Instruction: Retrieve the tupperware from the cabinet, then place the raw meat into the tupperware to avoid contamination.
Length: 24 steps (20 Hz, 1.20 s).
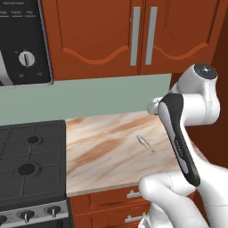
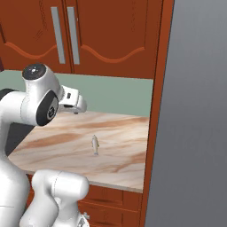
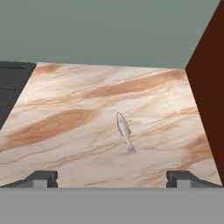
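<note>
- Left base view: the cabinet (image 1: 142, 35) hangs above the end effector (image 1: 154, 106), both doors closed, the two grey bar handles (image 1: 143, 35) side by side at the seam. The end effector sits behind the arm's dark-trimmed link, so from here I cannot read its jaws. The raw meat (image 1: 144, 142) lies flat on the marble counter (image 1: 98, 151), below and a little in front of the end effector, well apart from it. A black stove (image 1: 29, 164) sits off to the end effector's left.
- Right base view: same story from the other side. The end effector (image 2: 76, 105) hovers above the counter (image 2: 57, 146); the raw meat (image 2: 95, 145) lies alone on the marble below and ahead of it, untouched. The cabinet (image 2: 88, 35) doors overhead are shut. A tall grey panel (image 2: 195, 115) closes the scene on the end effector's right.
- Hand view: the two dark fingertips (image 3: 41, 178) stand far apart at the bottom corners with nothing between them, so the end effector (image 3: 113, 179) is wide open and empty. The raw meat (image 3: 124, 131) lies straight ahead of it, between the tips' lines but clear of both.
- My reading: nothing of the task is done. The doors are unopened and I see no tupperware on the counter, presumably inside the cabinet. Left: open the cabinet, fetch the box, then lift the meat into it.
</note>
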Available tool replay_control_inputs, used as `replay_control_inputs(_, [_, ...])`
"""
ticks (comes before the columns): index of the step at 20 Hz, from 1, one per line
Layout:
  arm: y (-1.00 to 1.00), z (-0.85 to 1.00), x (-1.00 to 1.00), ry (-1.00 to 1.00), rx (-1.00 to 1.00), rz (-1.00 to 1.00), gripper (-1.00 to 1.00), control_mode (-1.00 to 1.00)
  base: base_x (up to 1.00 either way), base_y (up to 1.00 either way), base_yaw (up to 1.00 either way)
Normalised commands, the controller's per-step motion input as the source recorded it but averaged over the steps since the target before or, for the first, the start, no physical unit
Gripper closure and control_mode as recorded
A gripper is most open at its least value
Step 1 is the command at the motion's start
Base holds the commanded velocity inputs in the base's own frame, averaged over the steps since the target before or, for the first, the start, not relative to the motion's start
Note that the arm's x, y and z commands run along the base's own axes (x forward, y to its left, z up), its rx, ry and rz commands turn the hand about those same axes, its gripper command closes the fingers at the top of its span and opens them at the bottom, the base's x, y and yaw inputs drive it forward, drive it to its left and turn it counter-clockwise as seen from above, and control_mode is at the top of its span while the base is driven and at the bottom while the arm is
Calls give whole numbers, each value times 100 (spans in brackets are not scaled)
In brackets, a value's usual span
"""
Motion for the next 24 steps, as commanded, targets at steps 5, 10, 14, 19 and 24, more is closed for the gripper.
replay_control_inputs(5, [-2, 40, -26, -14, 0, 0, -100, -100, 0, 0, 0])
replay_control_inputs(10, [-2, 41, -18, -15, 0, 0, -100, -100, 0, 0, 0])
replay_control_inputs(14, [-1, 35, -5, -16, -2, 0, -100, -100, 0, 0, 0])
replay_control_inputs(19, [-18, 35, -22, -19, 0, 0, -100, -100, 0, 0, 0])
replay_control_inputs(24, [-21, 31, -22, -20, 0, 0, -100, -100, 0, 0, 0])
